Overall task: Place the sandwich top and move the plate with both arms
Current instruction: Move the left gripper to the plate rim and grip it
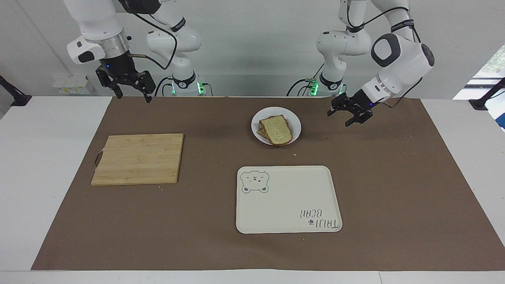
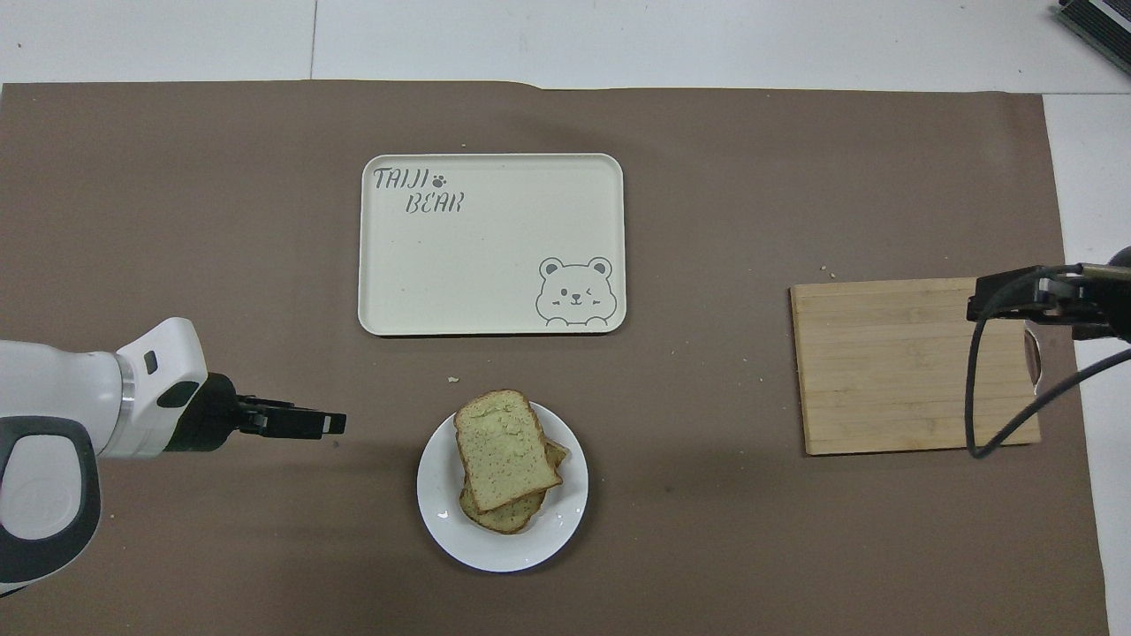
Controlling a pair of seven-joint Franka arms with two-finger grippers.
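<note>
White china is what I'm after: the plate (image 1: pixel 276 126) sits on the brown mat (image 1: pixel 394 189), nearer to my bases than the cream tray (image 1: pixel 288 199), with the sandwich top (image 1: pixel 276 129) lying on a lower slice, skewed so the two don't line up.

My left gripper (image 1: pixel 347 114) hangs low just beside the plate, toward my left arm's end of the table, fingers spread and holding nothing. My right gripper (image 1: pixel 132 85) is up high over the outer end of the cutting board (image 1: pixel 138 159), also released and empty.

What worries me: the top slice is loose and off-centre, so if my two hands lift the rim unevenly, or one pulls ahead of the other, the bread could slide off. A glossy rim could also slip from a shallow pinch. With my right hand well apart from the plate, a one-sided push from the left would simply shove it across the mat.

From across the table I can see how high each hand rides and that neither touches anything. From above, my left gripper (image 2: pixel 296 423) reads as level with the plate (image 2: pixel 502 552), and the crumbs and the slices' offset show more plainly.
</note>
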